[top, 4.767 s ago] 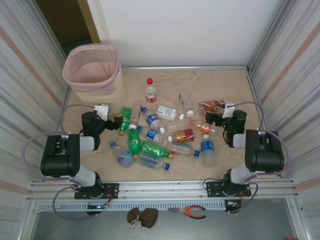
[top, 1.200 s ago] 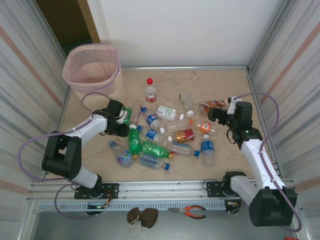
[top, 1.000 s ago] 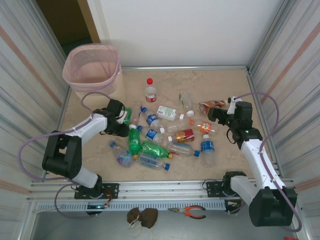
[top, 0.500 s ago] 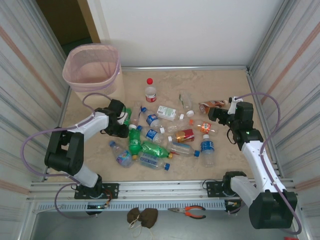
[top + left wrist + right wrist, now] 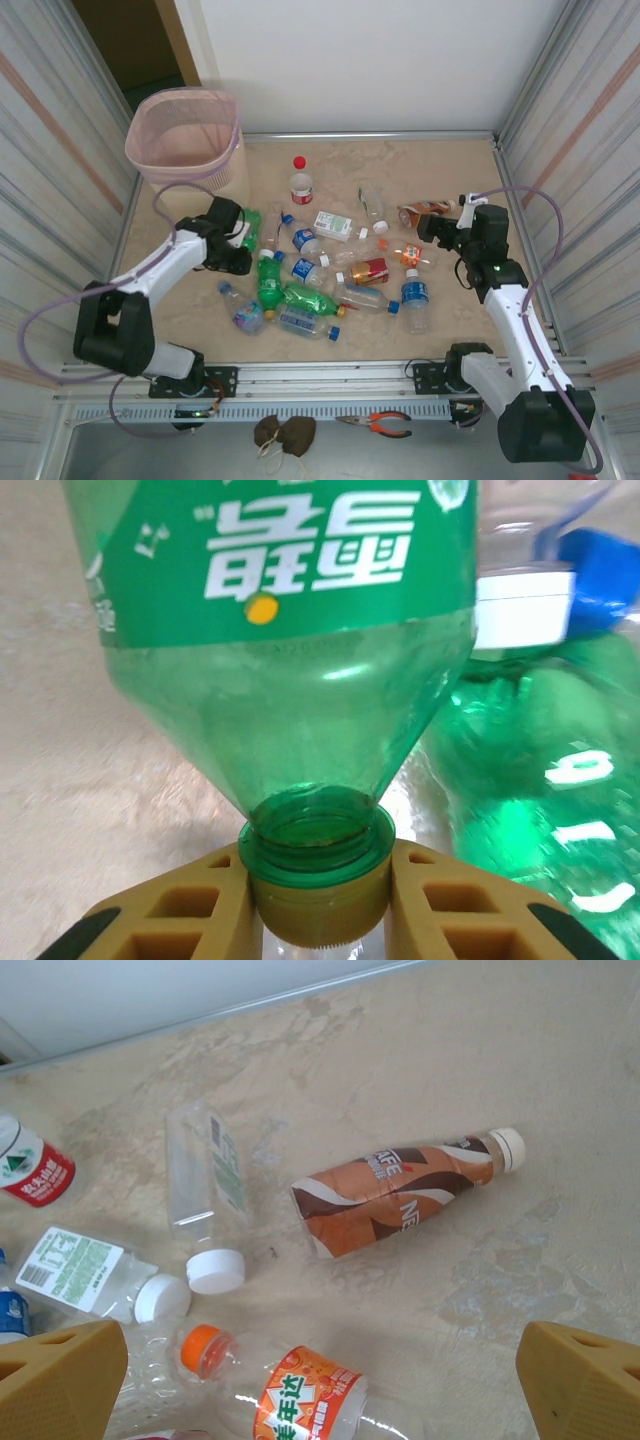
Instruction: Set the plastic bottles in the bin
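The green bottle is caught by its neck. Its yellowish cap sits between the two pads of the left end effector, which press on it from both sides, so this end effector is closed on the bottle. The bottle's long axis runs straight out from the end effector, cap toward the wrist and base away.

In the overhead view this green bottle is at the left edge of the pile, touching or just beside the left end effector. A second green bottle lies just beside it.

The bin stands in the counter's far left corner, up and to the left of the held bottle, with bare counter between them. The left arm is much the nearer to it. The coming move probably turns on lifting the base clear of the neighbours, then swinging far-left over the rim.

The right end effector hangs wide open near the right edge, holding nothing, with a brown-labelled bottle beyond its pads.
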Motion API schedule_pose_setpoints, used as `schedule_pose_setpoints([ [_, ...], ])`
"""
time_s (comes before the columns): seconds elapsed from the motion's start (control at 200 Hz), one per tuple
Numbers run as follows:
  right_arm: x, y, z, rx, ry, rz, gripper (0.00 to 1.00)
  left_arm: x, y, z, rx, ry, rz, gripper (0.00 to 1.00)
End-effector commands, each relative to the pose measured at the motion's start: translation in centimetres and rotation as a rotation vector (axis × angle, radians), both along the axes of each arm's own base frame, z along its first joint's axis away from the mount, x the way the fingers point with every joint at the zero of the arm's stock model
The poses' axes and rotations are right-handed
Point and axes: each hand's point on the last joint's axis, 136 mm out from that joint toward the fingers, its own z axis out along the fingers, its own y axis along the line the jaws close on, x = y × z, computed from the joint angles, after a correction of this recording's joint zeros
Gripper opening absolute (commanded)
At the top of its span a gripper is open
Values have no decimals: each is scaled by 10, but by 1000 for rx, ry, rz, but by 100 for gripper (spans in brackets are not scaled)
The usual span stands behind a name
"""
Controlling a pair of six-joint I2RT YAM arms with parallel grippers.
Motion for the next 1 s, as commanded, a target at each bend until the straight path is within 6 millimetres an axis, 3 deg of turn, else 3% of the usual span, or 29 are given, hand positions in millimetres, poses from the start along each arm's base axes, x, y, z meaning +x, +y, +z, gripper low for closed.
schedule_pose_setpoints([
  [0.0, -2, -2, 13, 10, -25, -20, 99, -14, 2, 32, -29, -38, 14, 26],
  [0.125, -3, -2, 17, 12, -34, -22, 99, -21, -1, 68, -81, -117, 10, 25],
  [0.276, -2, -2, 21, 11, -45, -22, 99, -21, -5, 126, -146, -243, -8, 20],
  [0.441, 0, -3, 25, 11, -51, -24, 99, -10, -8, 196, -193, -383, -40, 19],
  [0.586, -1, -5, 29, 9, -67, -31, 99, 6, -7, 240, -217, -469, -51, 18],
  [0.777, 0, -6, 29, 13, -61, -31, 100, 44, 12, 261, -183, -475, -31, 17],
  [0.997, 0, -8, 29, 15, -59, -36, 100, 101, 38, 260, -119, -423, -4, 16],
])
